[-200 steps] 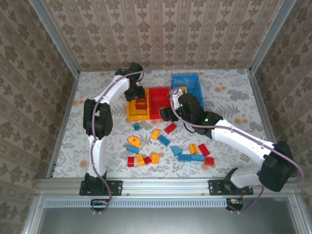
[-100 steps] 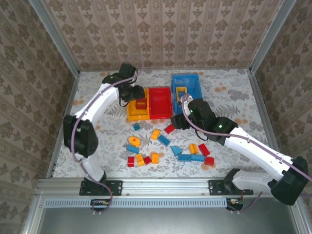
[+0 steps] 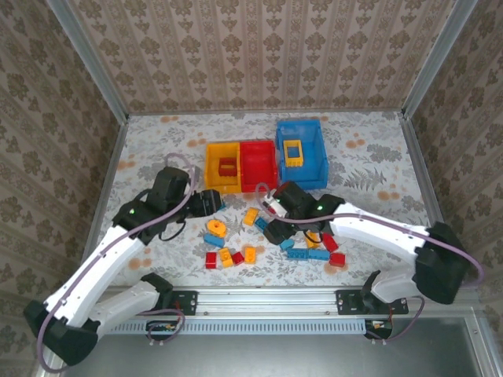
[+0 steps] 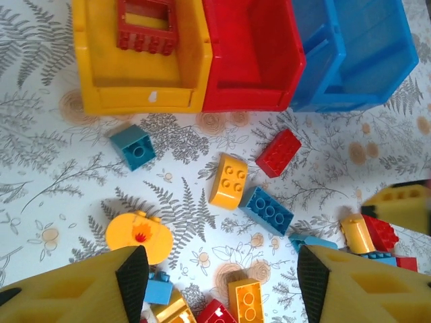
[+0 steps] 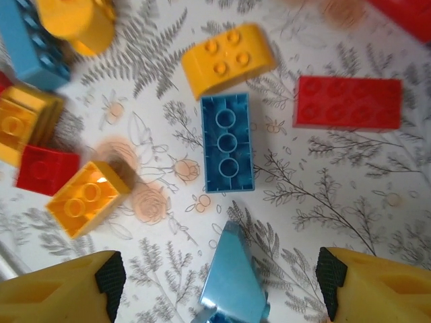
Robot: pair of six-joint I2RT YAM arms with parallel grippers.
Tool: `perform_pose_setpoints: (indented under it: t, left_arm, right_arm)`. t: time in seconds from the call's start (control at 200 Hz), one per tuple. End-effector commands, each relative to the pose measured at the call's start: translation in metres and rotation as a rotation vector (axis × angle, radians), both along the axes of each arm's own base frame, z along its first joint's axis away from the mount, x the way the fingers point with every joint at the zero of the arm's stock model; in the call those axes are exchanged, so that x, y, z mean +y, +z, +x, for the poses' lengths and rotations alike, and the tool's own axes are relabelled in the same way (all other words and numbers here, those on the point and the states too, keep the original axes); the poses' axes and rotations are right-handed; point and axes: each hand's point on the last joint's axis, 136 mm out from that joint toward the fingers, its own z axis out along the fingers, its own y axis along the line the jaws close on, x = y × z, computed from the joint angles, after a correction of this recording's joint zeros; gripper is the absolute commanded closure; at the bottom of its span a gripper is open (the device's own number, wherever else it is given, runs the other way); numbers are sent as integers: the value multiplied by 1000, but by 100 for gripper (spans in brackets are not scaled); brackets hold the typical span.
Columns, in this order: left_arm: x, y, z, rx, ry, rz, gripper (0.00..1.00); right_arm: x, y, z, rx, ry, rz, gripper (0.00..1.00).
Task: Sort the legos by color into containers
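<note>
Floral-print tabletop (image 3: pixel 369 157), wallpapered walls around. Red bin (image 3: pixel 258 165) sat mid-table, w/ yellow bin (image 3: pixel 222 188) touching its L side and blue bin (image 3: pixel 314 157) just beside its R. 1 red frame lego (image 3: pixel 227 167) lay in yellow bin; 1 yellow frame (image 3: pixel 292 151) in blue bin. Loose legos (image 3: pixel 250 217) lay scattered in front of red bin. L gripper (image 4: pixel 222 272), front-L of red bin, was partly open, empty. R gripper (image 5: pixel 221 274), front of red bin, was wide, gripping nothing; light-blue piece (image 5: pixel 232 293) lay below its fingers, untouched.

bright, even, diffuse light with only faint soft shadows. the right wrist view is smeared by motion blur; the left wrist view is sharp.
</note>
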Motion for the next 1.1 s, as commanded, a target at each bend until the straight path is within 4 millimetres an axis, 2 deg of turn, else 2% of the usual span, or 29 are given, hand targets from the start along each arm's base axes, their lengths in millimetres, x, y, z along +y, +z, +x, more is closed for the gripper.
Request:
perform_pose_setpoints:
  t: [0.0, 0.11, 0.22, 0.46, 0.685, 0.765, 0.895, 0.99, 1.095]
  left_arm:
    - [7, -3, -9, 8, 35, -29, 34]
    - [8, -6, -17, 14, 34, -69, 33]
    - [12, -9, -24, 19, 46, -85, 32]
    - [16, -11, -27, 31, 54, -76, 33]
    - [14, -10, -25, 27, 52, -81, 33]
    - [12, -10, -23, 28, 45, -83, 33]
    - [9, -7, -21, 17, 40, -92, 32]
    - [6, 0, -16, 5, 38, -99, 32]
    - [2, 9, -9, -14, 41, -97, 32]
  right_arm:
    - [10, -23, 3, 11, 48, -17, 20]
    - [18, -44, 6, 50, 59, -37, 19]
    - [24, -58, 11, 65, 52, -47, 23]
    - [35, -75, 22, 79, 65, -74, 34]
    - [35, -85, 31, 57, 66, -116, 46]
    - [37, -84, 31, 55, 75, -110, 55]
    - [33, -69, 28, 40, 71, -93, 67]
    - [26, -46, 24, 19, 48, -73, 70]
    - [20, -10, 31, -24, -17, -28, 71]
